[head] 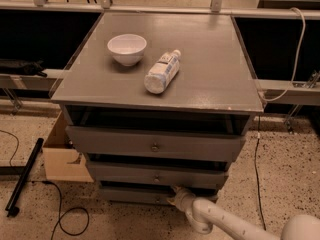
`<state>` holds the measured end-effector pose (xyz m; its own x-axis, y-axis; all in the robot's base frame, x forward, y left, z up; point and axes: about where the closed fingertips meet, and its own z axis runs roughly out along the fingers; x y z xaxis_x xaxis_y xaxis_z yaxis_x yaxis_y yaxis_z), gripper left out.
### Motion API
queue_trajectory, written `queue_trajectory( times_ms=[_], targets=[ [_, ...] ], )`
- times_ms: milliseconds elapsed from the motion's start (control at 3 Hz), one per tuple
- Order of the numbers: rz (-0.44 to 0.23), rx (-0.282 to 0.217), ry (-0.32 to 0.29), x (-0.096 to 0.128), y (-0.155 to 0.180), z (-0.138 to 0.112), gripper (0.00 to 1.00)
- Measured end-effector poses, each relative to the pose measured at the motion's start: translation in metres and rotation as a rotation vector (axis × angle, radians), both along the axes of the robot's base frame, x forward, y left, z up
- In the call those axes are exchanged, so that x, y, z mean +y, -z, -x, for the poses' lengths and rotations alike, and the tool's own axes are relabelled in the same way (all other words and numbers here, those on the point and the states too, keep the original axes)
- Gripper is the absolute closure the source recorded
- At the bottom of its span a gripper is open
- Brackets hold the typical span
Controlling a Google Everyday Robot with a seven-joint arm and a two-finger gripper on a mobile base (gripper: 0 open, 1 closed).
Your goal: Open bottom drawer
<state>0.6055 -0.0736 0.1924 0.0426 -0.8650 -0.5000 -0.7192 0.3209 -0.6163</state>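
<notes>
Bottom drawer (pixel 127 194): lowest in cabinet (pixel 165 59), approx. shut. Gripper (pixel 176 198) at cabinet's lower front, right of centre, prob. touching the drawer; grip state can't be told. Centre on knob (pixel 158 200), clamp firmly, pull straight out, level.

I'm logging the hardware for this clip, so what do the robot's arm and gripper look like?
The arm is a smooth off-white tube with rounded, bulbous joints; no cables or markings show. The gripper, at the bottom drawer, is the same pale colour.
</notes>
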Motion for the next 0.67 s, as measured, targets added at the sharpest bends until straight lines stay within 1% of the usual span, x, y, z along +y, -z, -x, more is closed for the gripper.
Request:
queue_trajectory(
  times_ms=[667],
  targets=[
    [0.0, 0.0, 0.0, 0.0, 0.0, 0.0, 0.25]
  ],
)
